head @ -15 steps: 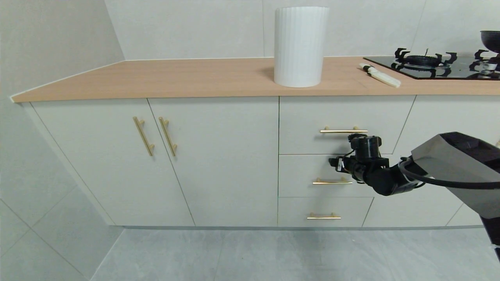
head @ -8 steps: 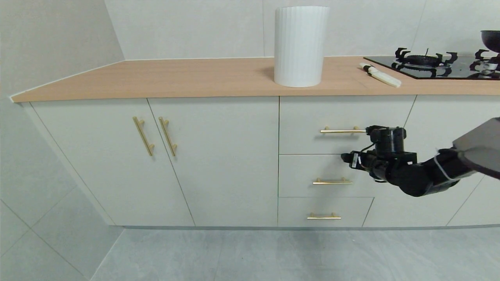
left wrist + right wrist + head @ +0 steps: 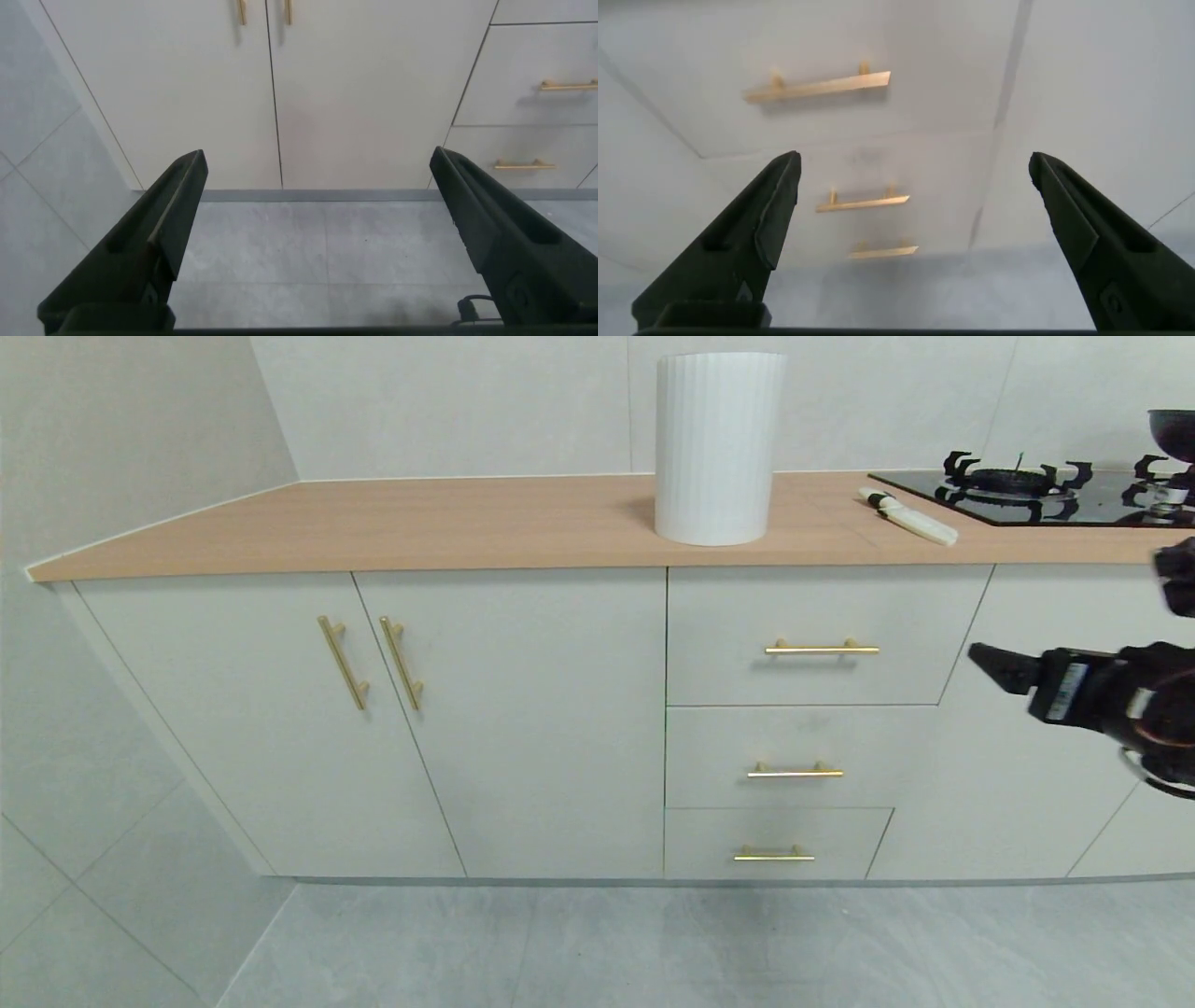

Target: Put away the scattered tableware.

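A white knife with a dark band [image 3: 907,515] lies on the wooden counter [image 3: 420,523], next to the gas hob [image 3: 1027,485]. A tall white ribbed container [image 3: 717,448] stands mid-counter. My right gripper [image 3: 985,661] hangs open and empty in front of the cabinet face, to the right of the top drawer's gold handle [image 3: 822,650]. In the right wrist view the right gripper [image 3: 913,168] has its jaws wide apart, facing the three shut drawers [image 3: 818,87]. My left gripper [image 3: 318,159] is open and empty, well above the floor before the cabinet doors.
Three drawers with gold handles [image 3: 794,772] are stacked under the counter, all shut. A double-door cupboard [image 3: 373,663] sits to their left. A wall closes the far left side. Grey tiled floor [image 3: 653,943] lies open in front.
My right arm has pulled away from the drawer handles, moving right and up toward the head view's edge. The drawers stay shut and the counter items have not moved.
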Tool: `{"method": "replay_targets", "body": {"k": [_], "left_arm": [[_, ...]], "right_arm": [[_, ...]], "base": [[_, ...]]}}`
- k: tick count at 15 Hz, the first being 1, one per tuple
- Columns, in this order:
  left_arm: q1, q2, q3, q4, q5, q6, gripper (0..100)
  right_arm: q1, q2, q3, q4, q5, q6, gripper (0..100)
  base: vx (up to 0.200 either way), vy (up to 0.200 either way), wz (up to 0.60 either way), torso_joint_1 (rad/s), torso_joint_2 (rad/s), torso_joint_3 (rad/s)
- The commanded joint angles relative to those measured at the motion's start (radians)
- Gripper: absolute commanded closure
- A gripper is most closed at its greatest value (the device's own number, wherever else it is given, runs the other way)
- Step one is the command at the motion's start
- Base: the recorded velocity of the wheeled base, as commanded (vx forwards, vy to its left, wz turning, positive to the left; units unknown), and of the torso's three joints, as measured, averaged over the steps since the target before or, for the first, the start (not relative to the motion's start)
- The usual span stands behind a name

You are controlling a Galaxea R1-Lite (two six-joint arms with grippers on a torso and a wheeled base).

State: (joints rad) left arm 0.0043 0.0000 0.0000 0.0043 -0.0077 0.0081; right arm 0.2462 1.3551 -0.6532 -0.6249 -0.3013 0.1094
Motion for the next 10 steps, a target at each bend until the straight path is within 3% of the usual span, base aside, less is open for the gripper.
{"method": "replay_targets", "body": {"k": [1,7,10], "left_arm": [[0.0,0.0,0.0,0.0,0.0,0.0,0],[0.0,0.0,0.0,0.0,0.0,0.0,0],[0.0,0.0,0.0,0.0,0.0,0.0,0]], "right_arm": [[0.007,-0.533,0.233,0.025,-0.007,-0.181,0],[-0.146,-1.145,0.256,0.531,0.067,-0.212,0],[-0.206,-1.274,0.259,0.656,0.131,-0.212,0]], "base": [[0.0,0.0,0.0,0.0,0.0,0.0],[0.0,0.0,0.0,0.0,0.0,0.0],[0.0,0.0,0.0,0.0,0.0,0.0]]}}
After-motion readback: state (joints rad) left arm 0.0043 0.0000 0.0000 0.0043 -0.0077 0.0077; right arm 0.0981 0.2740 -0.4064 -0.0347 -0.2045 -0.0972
